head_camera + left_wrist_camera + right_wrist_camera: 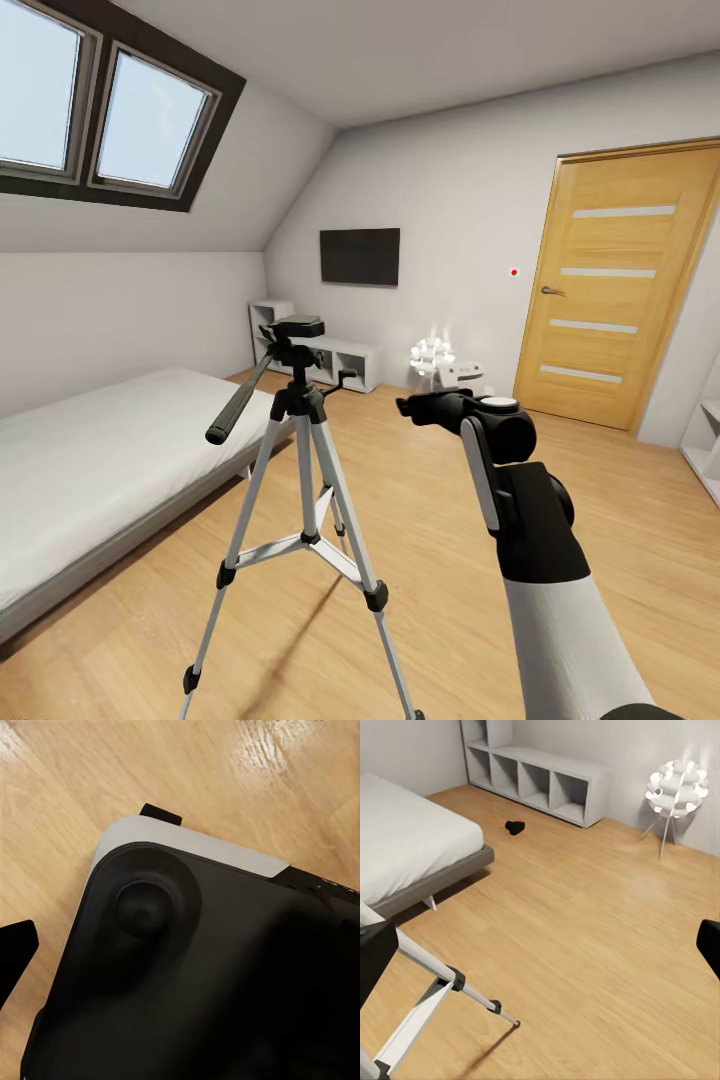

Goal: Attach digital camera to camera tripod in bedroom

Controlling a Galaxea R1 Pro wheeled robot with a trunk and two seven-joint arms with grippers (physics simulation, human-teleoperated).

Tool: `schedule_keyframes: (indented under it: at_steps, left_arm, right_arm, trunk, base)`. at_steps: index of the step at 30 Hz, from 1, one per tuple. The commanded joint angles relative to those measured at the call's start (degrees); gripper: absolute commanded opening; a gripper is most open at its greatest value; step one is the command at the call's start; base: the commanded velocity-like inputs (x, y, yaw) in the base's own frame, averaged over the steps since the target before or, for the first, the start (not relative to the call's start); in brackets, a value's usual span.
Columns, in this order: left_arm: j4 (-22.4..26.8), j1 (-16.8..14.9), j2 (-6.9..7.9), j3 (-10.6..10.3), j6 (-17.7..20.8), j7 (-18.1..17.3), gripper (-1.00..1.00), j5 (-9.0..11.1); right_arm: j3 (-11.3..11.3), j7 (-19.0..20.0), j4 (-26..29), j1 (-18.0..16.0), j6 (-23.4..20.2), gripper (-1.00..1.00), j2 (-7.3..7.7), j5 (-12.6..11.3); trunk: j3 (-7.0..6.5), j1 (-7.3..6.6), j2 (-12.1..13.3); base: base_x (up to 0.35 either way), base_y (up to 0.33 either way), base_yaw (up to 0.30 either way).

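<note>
Right gripper (418, 407) is seen in the head view raised at about the level of the tripod head, nothing between its black fingers; how far they are spread cannot be told. The camera tripod (300, 470) stands just to its left on the wood floor (600, 520), legs splayed, pan handle slanting down toward the bed (90, 450). The mounting plate on top is bare, so the attach step is judged not yet begun.

Left wrist view: a dark rounded robot body with a grey edge is seen above the floorboards. The left gripper's opening cannot be told.

Right wrist view: the digital camera (515, 827) is seen as a small black object lying on the floor, near the white cube shelving (540, 780) and beyond the corner of the bed, well apart from the tripod leg (472, 994). A floor lamp (675, 787) stands off to one side.

Judgement: the camera must be fetched first. The base is best steered around the tripod's feet and the bed corner.
</note>
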State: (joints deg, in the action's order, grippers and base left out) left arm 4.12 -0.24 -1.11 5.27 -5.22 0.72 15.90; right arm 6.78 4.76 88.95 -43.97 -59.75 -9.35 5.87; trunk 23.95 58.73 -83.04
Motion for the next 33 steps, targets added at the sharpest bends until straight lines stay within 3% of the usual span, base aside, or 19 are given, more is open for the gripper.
schedule_keyframes:
  at_steps: [1, 17, 33]
  left_arm:
    - [0.0, 0.0, -0.05, 0.4, -0.1, 0.1, 1.0, -0.1]
    - [0.0, 0.0, -0.08, 0.5, -0.1, 0.3, 1.0, 0.0]
    - [0.0, 0.0, -0.03, 0.4, -0.1, 0.3, 1.0, 0.0]
  right_arm:
    - [0.0, 0.5, 0.1, -0.1, -0.3, 1.0, 0.03, 0.6]
    - [0.0, 1.6, -0.4, -0.1, -0.3, 1.0, 0.73, 0.4]
    - [0.1, 4.3, -3.5, -0.2, -0.3, 1.0, 1.69, 0.4]
  trunk:
    - [0.07, 0.0, 0.0]
    - [0.07, 0.0, 0.0]
    - [0.07, 0.0, 0.0]
  base:
    - [-0.049, 0.049, 0.0]
    - [-0.182, 0.179, 0.0]
    - [-0.022, 0.022, 0.0]
